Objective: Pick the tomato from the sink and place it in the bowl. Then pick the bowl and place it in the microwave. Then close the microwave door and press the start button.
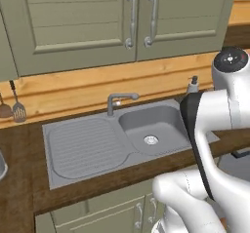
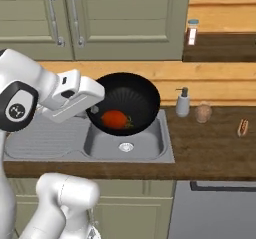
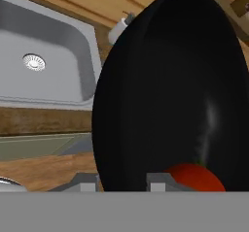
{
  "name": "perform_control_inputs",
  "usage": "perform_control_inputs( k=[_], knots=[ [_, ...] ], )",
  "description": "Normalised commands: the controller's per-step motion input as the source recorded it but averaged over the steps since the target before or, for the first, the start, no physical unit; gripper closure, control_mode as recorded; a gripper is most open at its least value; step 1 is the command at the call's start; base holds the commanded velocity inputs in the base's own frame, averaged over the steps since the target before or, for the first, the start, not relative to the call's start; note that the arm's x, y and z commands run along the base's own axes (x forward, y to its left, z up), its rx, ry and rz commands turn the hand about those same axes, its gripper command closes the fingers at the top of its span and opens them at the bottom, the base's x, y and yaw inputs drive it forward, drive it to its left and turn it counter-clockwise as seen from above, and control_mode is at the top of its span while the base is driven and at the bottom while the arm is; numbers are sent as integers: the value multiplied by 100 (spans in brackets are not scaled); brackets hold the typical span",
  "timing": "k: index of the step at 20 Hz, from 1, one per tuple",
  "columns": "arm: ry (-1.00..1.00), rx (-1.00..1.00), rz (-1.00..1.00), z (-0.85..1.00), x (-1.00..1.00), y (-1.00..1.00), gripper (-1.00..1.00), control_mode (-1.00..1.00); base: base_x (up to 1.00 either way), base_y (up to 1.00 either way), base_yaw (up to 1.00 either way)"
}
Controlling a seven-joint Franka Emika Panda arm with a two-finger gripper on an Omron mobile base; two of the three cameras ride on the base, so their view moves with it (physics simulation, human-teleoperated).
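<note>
Black bowl [image 3: 170, 80] tilted, rim clamped between gripper [image 3: 124, 180] fingers. Tomato [image 3: 194, 177] inside bowl, at its lower edge. Sink [image 3: 53, 46] basin left of bowl; drain [image 3: 34, 61] visible there.

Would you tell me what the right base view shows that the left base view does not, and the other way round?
Right base view: the gripper shut on the rim of the tilted bowl, with the tomato inside, over the sink; also a jar on the counter.
Left base view: the tap, the whole draining board, and two utensils hanging at the left.
Both: the sink, the soap bottle, the cabinet doors and the arm.
</note>
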Motion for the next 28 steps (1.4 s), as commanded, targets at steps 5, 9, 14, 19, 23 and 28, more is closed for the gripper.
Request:
perform_control_inputs(
  k=[5,9,14,19,23,28],
  knots=[
    [0,0,0,0,0,0,100,100,0,16,-39],
    [0,0,0,0,0,0,100,100,-1,13,-40],
    [0,0,0,0,0,0,100,100,0,12,-40],
    [0,0,0,0,0,0,100,100,0,12,-40],
    [0,0,0,0,0,0,100,100,0,13,-43],
    [0,0,0,0,0,0,100,100,0,22,-55]
  ],
)
